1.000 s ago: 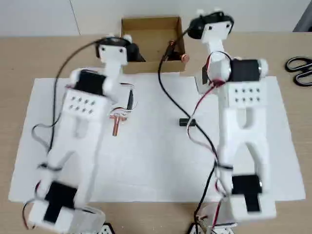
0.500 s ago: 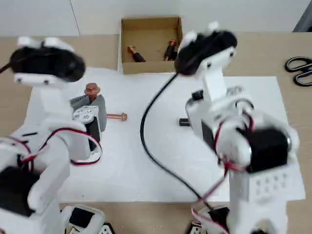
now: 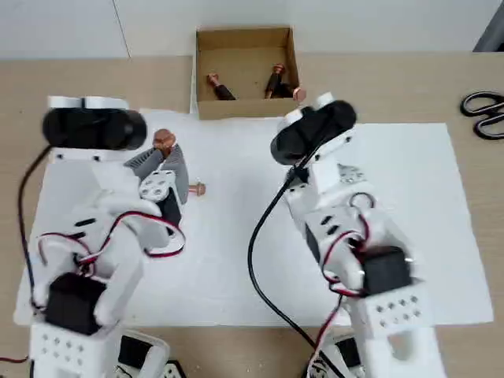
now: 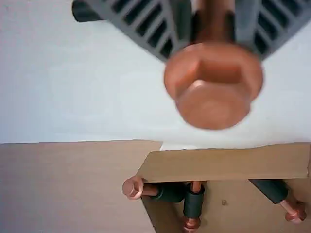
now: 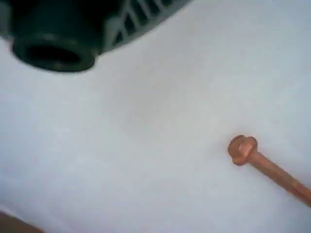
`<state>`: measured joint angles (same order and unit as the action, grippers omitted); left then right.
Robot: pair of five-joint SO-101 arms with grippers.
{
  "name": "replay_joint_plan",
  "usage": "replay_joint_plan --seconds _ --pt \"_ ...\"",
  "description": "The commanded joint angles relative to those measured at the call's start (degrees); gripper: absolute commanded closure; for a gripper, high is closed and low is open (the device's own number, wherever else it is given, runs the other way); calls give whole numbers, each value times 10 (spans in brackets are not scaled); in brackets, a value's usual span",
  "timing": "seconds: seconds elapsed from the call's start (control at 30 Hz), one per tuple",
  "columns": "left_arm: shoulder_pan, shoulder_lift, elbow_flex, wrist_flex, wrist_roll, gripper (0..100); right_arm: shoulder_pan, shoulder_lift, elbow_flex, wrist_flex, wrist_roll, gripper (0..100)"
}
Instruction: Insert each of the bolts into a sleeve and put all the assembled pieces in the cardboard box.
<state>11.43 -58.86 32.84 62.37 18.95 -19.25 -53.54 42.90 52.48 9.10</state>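
High view: we see the left gripper [image 3: 163, 157] over the left part of a white paper sheet [image 3: 236, 260]. It is pinching a bolt [image 3: 164, 142] that stands upright with its copper head on top. A loose bolt [image 3: 197, 189] lies flat on the sheet just beside that gripper. The cardboard box [image 3: 202, 71] sits on the bench [image 3: 79, 79] at the sheet's far edge, with three assembled pieces [image 3: 218, 87] inside. The right arm stands over the middle of the sheet, near the box. Scissors [image 3: 484, 110] lie on the bench, well apart from it all.

Left wrist view: we look straight at the bolt's six-sided head [image 4: 214, 85]. The shank is clamped between the grey ribbed fingers [image 4: 141, 19]. Beyond it the box [image 4: 223, 162] is open, and the assembled pieces [image 4: 163, 191] lie inside, dark sleeves on copper bolts.

Right wrist view: the right gripper [image 5: 77, 24] pinches a dark sleeve [image 5: 53, 46], whose open end faces us. It is held above the sheet. The loose bolt [image 5: 265, 162] lies well apart from the sleeve.
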Motion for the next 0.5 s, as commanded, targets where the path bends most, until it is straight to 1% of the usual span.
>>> replay_joint_plan --seconds 0.0,0.1,0.23,0.37,0.47 --pt "3 -15 23 -46 12 994 -20 -35 132 -173 -7 995" --pt "3 -15 26 -50 49 994 -53 -76 222 -248 -7 995" --pt "3 -15 29 -61 56 994 -101 -134 299 -324 -7 995" --pt "3 -15 29 -62 57 994 -124 -151 331 -337 -15 995" --pt "4 -15 30 -62 57 994 -138 -152 351 -340 -69 995"
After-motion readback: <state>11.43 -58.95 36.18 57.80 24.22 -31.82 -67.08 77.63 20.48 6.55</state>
